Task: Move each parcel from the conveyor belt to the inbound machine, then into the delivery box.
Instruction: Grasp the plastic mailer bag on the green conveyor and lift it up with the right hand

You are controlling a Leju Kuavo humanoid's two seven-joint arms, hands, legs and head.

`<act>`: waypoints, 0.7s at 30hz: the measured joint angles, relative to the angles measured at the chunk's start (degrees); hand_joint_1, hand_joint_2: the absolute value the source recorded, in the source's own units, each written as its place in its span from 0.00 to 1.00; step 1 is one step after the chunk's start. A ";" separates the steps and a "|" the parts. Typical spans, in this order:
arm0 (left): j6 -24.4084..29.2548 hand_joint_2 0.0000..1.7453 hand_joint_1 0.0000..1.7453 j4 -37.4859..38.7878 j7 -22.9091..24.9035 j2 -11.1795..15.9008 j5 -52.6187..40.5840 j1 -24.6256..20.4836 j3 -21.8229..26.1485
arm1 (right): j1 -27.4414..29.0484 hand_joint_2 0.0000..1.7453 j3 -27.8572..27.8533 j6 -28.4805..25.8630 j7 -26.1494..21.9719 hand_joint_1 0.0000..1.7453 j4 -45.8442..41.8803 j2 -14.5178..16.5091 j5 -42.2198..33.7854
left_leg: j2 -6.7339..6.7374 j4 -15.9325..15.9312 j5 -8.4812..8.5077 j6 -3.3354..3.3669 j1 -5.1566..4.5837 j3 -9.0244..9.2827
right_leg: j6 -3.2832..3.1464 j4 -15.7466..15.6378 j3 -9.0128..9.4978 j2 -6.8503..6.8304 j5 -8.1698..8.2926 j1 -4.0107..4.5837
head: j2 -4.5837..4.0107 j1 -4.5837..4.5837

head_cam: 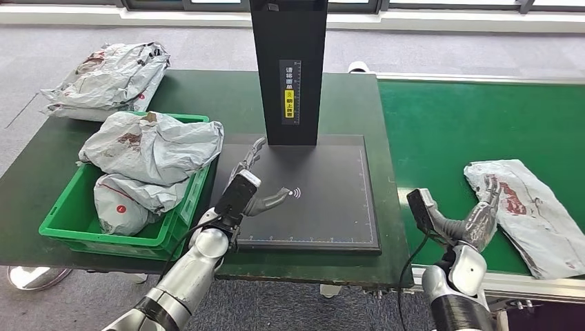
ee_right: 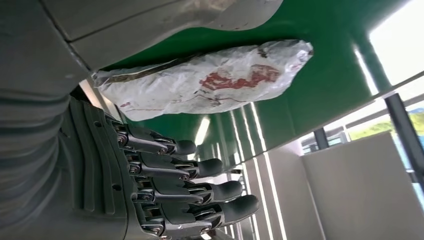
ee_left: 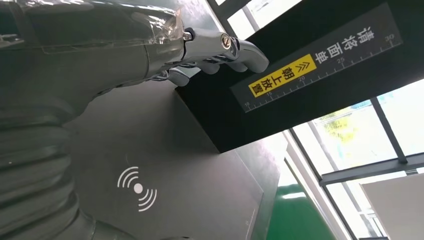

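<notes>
On the far left of the dark green table (head_cam: 41,165) a grey parcel pile (head_cam: 110,79) is lying outside the box. Nearer, the green delivery box (head_cam: 65,221) is holding two crumpled grey parcels (head_cam: 155,145), heaped above its rim, so that part of the job looks already done. The left hand (head_cam: 254,187) is hovering over the black scanner pad (head_cam: 331,193) of the inbound machine (head_cam: 288,69), fingers spread and holding nothing, probably free after a drop. Further right, the right hand (head_cam: 479,221) is reaching across the green conveyor belt (head_cam: 448,124), fingers apart and empty, just beside the next parcel (head_cam: 531,210), which is lying flat on the belt, seemingly about to be gripped.
</notes>
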 joint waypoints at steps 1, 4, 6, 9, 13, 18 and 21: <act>0.00 1.00 0.00 0.35 -0.03 -0.07 0.03 -0.11 -0.01 | -0.24 1.00 -0.60 0.01 0.02 0.00 0.69 -0.13 0.06 | 0.01 0.00 0.00 0.00 0.00 0.00 | 0.00 0.00 0.00 0.00 0.00 0.00 | 0.00 0.00; 0.00 1.00 0.00 1.13 -0.05 -0.20 0.09 -0.32 -0.10 | -0.58 1.00 -1.62 0.02 0.06 0.00 2.15 -0.42 0.15 | 0.04 0.00 0.00 0.00 0.01 0.01 | 0.00 0.00 -0.01 0.01 0.00 0.01 | -0.02 0.00; 0.03 1.00 0.00 1.51 -0.13 -0.25 0.27 -0.37 -0.21 | -0.77 1.00 -2.04 0.31 0.50 0.00 2.87 -0.50 0.27 | 0.03 -0.01 0.00 0.00 0.01 0.01 | 0.00 0.00 -0.01 0.01 -0.01 0.02 | -0.01 0.00; 0.48 1.00 0.00 2.06 -0.41 -0.32 1.16 -0.45 -0.26 | -2.01 1.00 -2.52 1.61 2.53 0.00 5.17 -1.12 0.88 | 0.03 -0.01 0.00 0.00 0.01 0.00 | 0.00 0.00 -0.01 0.01 -0.01 0.01 | 0.00 0.00; 1.47 1.00 0.00 3.19 -0.56 -0.33 1.86 -0.98 -0.25 | -5.58 1.00 -3.13 3.72 4.95 0.00 11.92 -3.18 1.35 | 0.02 0.00 0.02 0.03 0.00 -0.01 | 0.05 0.00 0.01 0.01 0.03 -0.05 | 0.00 0.00; 1.98 1.00 0.00 4.52 -0.07 -0.28 1.60 -1.65 -0.23 | -10.27 1.00 -3.57 7.83 9.73 0.00 21.63 -5.75 2.27 | 0.00 0.02 0.05 0.08 -0.01 -0.01 | 0.12 0.00 0.02 0.01 0.07 -0.13 | -0.01 0.00; 2.23 1.00 0.00 4.68 0.25 -0.07 0.99 -1.70 -0.10 | -11.70 1.00 -3.62 9.43 12.22 0.00 25.19 -6.65 3.45 | -0.01 0.02 0.06 0.09 0.00 -0.02 | 0.12 0.00 0.01 0.00 0.07 -0.12 | -0.01 0.00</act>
